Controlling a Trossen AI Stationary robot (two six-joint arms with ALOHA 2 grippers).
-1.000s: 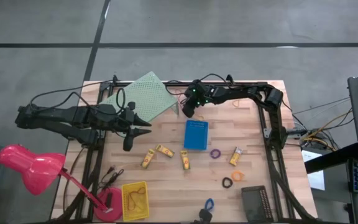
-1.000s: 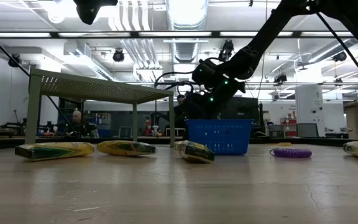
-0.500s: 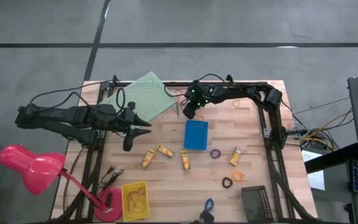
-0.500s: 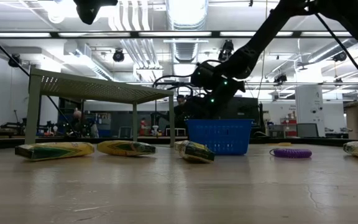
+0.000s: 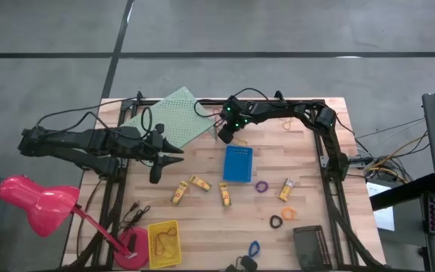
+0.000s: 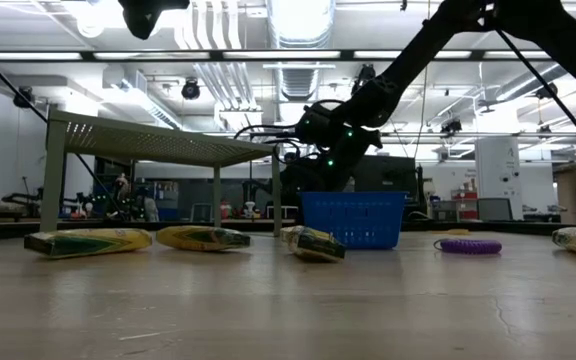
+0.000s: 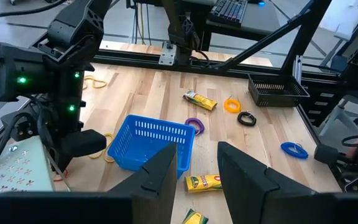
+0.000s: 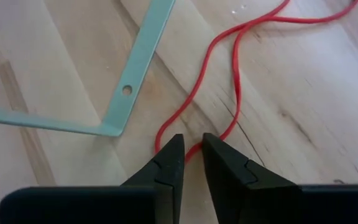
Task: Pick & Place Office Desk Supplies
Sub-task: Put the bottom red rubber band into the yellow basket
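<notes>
Wooden planks are making up the bench point(image 5: 202, 219), which is carrying everything, with a pink lamp point(image 5: 32, 200) leaning over its near left corner. Next in size, the pale green riser point(image 5: 174, 117) is standing near the far left, and the left claw point(image 5: 174, 155) is hanging just in front of it with its fingers parted and nothing between them. The right arm is reaching across the far edge, and the right claw point(image 8: 191, 158) is sitting down at the riser's corner leg, its two fingers nearly pinched together on a loop of thin red rubber band point(image 8: 225, 68) that is lying on the wood; a strand is running up between the tips. A blue bin point(image 5: 238, 163) is resting mid-bench, a yellow bin point(image 5: 164, 243) is sitting at the near left edge and a black bin point(image 5: 309, 245) at the near right. Four yellow pieces are lying scattered in front of the blue bin: one point(image 5: 179, 193), a second point(image 5: 199, 183), a third point(image 5: 225, 194) and a fourth point(image 5: 286, 189) further right. Smallest of all, a purple ring point(image 5: 261, 186), an orange ring point(image 5: 288, 214), a black ring point(image 5: 276, 222) and a blue ring point(image 5: 254, 248) are dotting the near right part.
</notes>
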